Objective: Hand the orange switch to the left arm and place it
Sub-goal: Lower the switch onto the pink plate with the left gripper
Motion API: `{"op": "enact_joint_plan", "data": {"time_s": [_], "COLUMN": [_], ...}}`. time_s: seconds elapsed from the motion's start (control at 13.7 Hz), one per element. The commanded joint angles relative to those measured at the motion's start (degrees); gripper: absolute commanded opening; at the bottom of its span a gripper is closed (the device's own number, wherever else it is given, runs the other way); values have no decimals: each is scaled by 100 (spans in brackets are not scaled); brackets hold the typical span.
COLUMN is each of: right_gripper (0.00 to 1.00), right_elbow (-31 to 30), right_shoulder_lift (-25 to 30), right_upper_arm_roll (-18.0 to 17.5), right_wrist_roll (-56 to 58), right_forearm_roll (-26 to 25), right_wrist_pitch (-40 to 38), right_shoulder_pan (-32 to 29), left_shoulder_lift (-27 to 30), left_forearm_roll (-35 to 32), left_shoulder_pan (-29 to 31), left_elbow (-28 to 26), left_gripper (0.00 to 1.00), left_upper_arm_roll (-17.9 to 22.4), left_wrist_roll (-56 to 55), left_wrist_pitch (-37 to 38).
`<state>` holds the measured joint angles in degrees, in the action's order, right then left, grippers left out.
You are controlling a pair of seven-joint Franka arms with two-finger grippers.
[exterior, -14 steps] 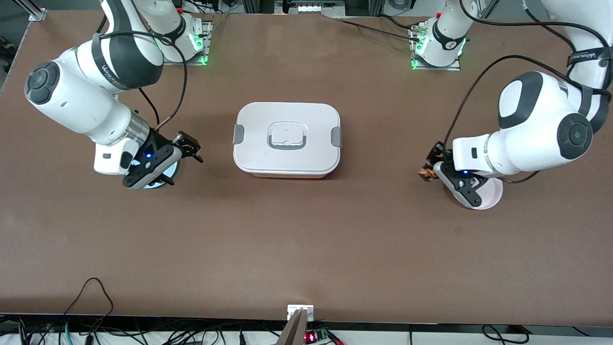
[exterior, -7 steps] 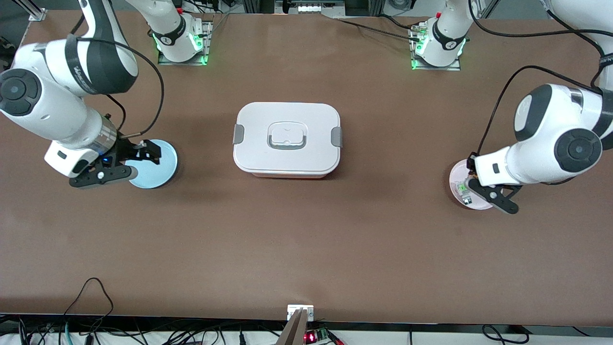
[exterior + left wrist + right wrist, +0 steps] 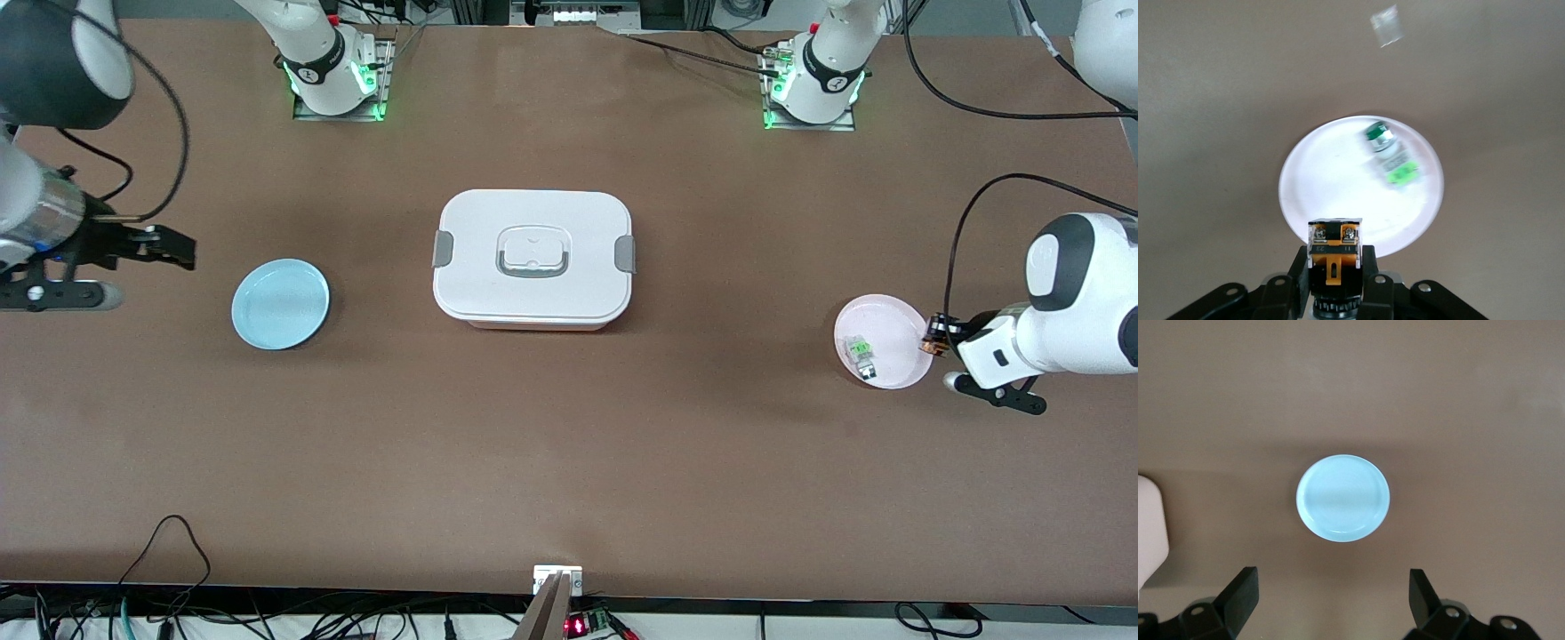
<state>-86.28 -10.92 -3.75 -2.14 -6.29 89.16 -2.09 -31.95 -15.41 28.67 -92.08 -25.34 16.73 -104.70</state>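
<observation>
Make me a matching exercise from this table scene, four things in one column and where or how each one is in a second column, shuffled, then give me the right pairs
Things:
1. orange switch
2. green-topped component
3. blue plate
4. box

Place or state:
A. lies on the pink plate
B. bare, toward the right arm's end of the table
C. lid on, mid-table between the two plates
D. clamped in the left end effector, in the air by the pink plate's rim

Right pairs: 1-D, 2-A, 3-B, 4-C
</observation>
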Motion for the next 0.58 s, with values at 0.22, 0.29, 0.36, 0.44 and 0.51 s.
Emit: {"op": "enact_joint_plan", "data": {"time_s": [0.22,0.29,0.36,0.44,0.51], "right_gripper": [100,100,100,100,100], "right_elbow": [-212,-475,-860,-1282,-1512], "right_shoulder_lift": [150,387,728,1071,1257], "right_upper_arm_roll": [296,305,305,305,314], "right_wrist_roll": [-76,-76,-76,-58,11], "right_forearm_roll": [-31,5,22,23,66], "right_wrist_pitch": [-250,-154,99,519,724], "right_shoulder_pan": [-81,-81,-81,-81,-81], "left_shoulder_lift": [-435,-444,-444,-444,-444], "left_forearm_roll": [-129,-137,-138,-129,-129], "left_shoulder_pan": [148,122,113,121,121], "left_elbow": [6,-64,-126,-231,-362], "left_gripper": [0,0,0,0,0], "left_upper_arm_roll": [-102,-111,-120,-129,-129], "left_wrist_roll": [1946,2175,2464,2859,3141], "left_wrist_pitch": [-332,-349,-402,-559,-700]}}
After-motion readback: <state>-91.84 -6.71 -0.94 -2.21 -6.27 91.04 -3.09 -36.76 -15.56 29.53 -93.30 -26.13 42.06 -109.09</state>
